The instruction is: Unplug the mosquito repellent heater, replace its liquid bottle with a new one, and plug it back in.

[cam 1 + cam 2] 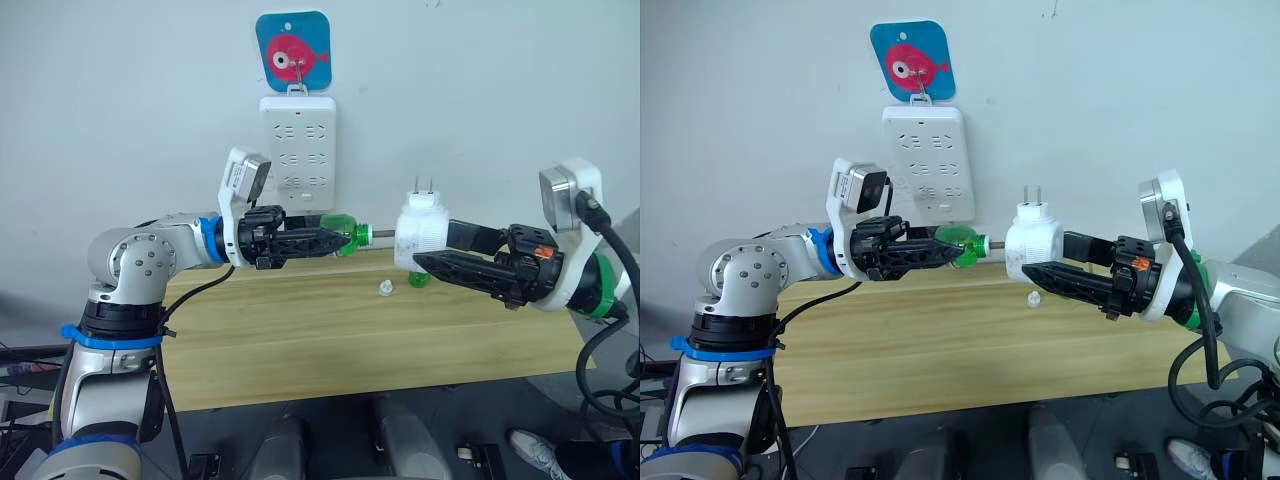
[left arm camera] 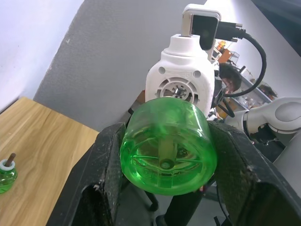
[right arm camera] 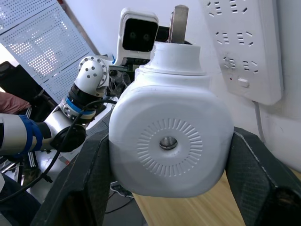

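The white mosquito repellent heater [image 1: 421,235] hangs unplugged above the table with its two prongs up, and my right gripper [image 1: 432,248] is shut on it. My left gripper [image 1: 330,238] is shut on a green liquid bottle [image 1: 345,231] lying level, neck towards the heater. Its thin wick [image 1: 384,234] reaches the heater's round opening [image 2: 180,88]; how deep it sits I cannot tell. A second green bottle [image 1: 420,279] stands on the table behind the heater, also seen from the left wrist as a bottle [image 2: 5,175] with a brown wick.
A long white socket strip [image 1: 298,150] hangs on the wall under a blue fish hook [image 1: 292,52], just behind the left gripper. A small white cap [image 1: 386,289] lies on the wooden table [image 1: 300,340]. Cables trail off the right arm.
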